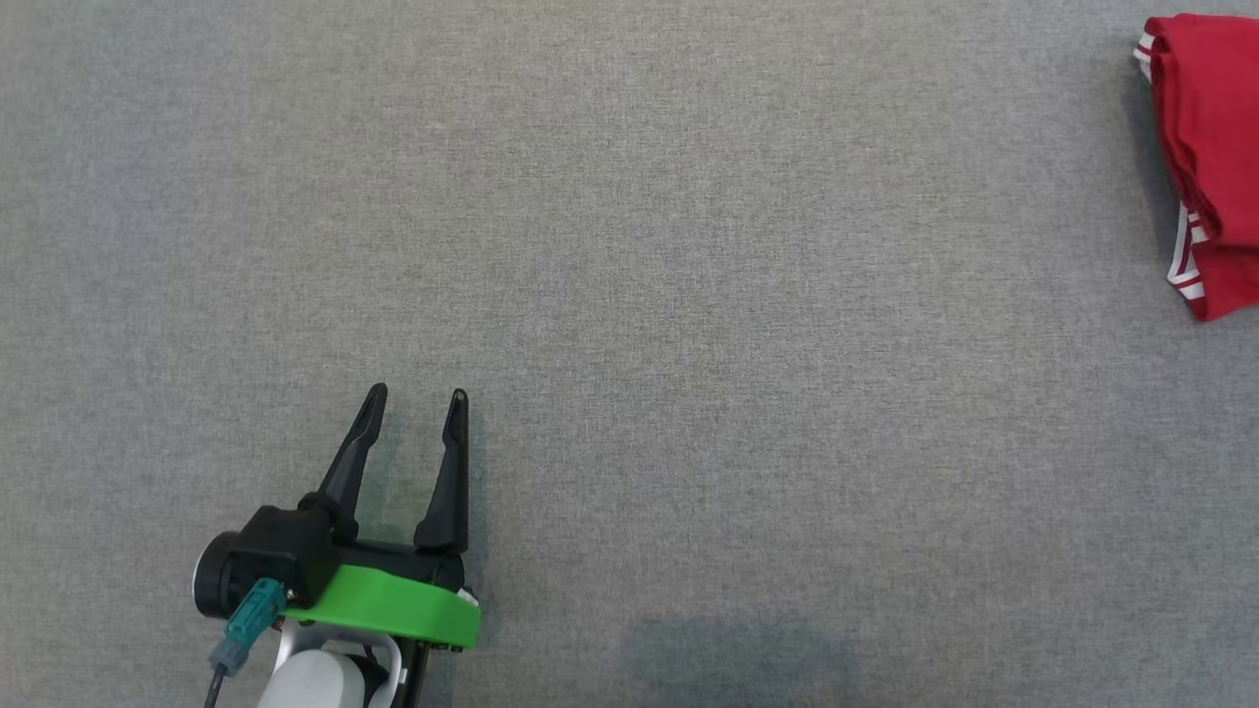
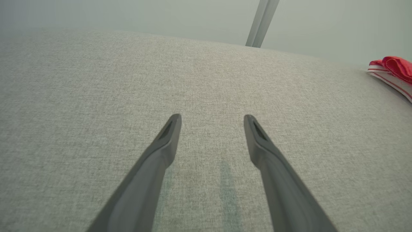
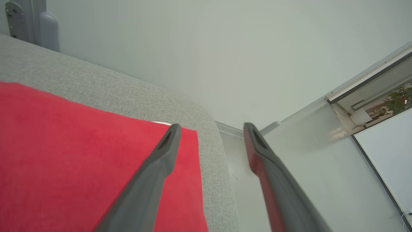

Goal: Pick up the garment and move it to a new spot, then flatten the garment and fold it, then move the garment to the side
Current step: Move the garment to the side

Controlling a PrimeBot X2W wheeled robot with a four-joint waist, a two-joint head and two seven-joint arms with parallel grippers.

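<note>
Head view: folded red garment with white-striped trim [image 1: 1215,147] lies at the grey fabric surface [image 1: 629,295] far right edge; task appears essentially complete. Both the left hand [image 1: 418,393] and the right hand [image 3: 211,125] are released, empty.

Red garment [image 1: 1208,147], left tool [image 1: 418,393] well apart

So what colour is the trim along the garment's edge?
The trim is white with red stripes, on a red garment; best in the head view.

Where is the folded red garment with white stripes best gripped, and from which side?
Probably the folded red garment by its layered edge facing the middle of the grey fabric table, from that open side; its other side nears the table's rim.
</note>
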